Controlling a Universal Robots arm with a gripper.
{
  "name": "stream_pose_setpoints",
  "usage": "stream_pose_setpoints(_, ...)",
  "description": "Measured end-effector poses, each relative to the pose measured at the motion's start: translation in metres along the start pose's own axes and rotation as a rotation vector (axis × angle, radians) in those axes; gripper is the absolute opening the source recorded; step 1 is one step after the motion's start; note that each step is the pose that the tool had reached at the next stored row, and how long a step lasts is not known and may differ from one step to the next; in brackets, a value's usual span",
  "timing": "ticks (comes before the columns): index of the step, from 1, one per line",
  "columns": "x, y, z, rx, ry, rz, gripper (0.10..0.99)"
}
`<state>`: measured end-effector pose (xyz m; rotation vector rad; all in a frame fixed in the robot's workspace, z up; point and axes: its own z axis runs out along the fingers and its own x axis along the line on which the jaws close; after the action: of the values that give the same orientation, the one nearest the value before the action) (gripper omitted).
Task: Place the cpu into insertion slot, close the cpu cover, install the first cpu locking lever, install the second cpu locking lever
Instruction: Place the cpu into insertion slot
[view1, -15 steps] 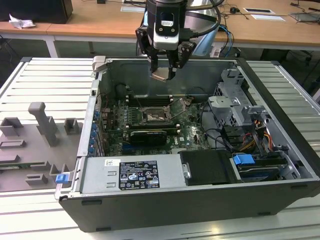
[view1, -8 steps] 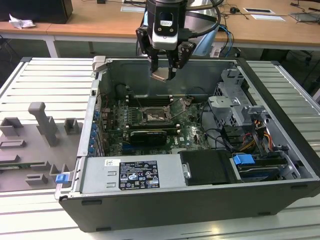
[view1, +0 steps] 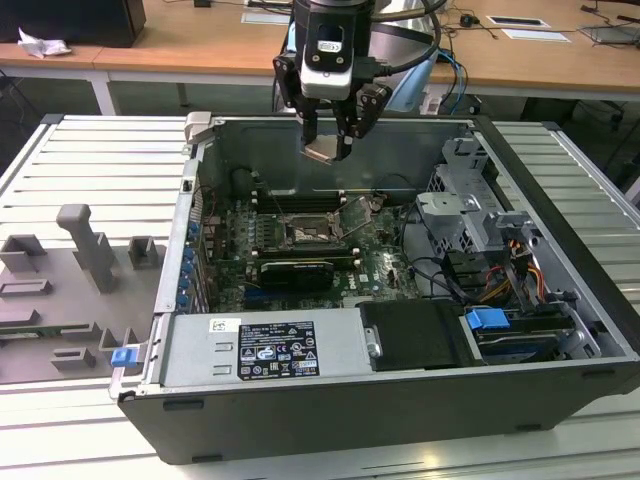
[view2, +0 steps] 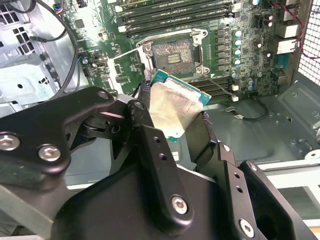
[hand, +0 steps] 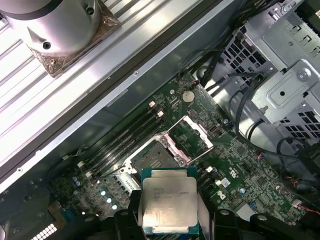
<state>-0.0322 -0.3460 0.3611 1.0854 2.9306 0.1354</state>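
Observation:
My gripper (view1: 327, 143) is shut on the cpu (view1: 325, 151), a small square chip with a pale silver top, and holds it in the air above the open computer case. Both wrist views show the cpu (view2: 172, 107) (hand: 167, 200) clamped by its edges between the black fingers (view2: 145, 130). The bare insertion slot (view1: 308, 232) (view2: 172, 54) (hand: 150, 157) lies on the green motherboard below, apart from the chip. Beside the slot, the cpu cover (hand: 194, 134) (view2: 126, 64) stands swung open on its hinge.
Memory slots (hand: 125, 137) run along one side of the socket. A long black card (view1: 297, 268) lies in front of it. A labelled silver-grey box (view1: 275, 350), a metal drive cage (view1: 465, 215) and loose cables (view1: 440, 275) crowd the case. Grey fixtures (view1: 85, 245) stand at the exterior view's left.

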Motion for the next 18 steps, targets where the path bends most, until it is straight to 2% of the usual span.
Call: stream_pose_setpoints(18,0.0,0.0,0.0002,-0.001,-0.0076,0.085,0.525)
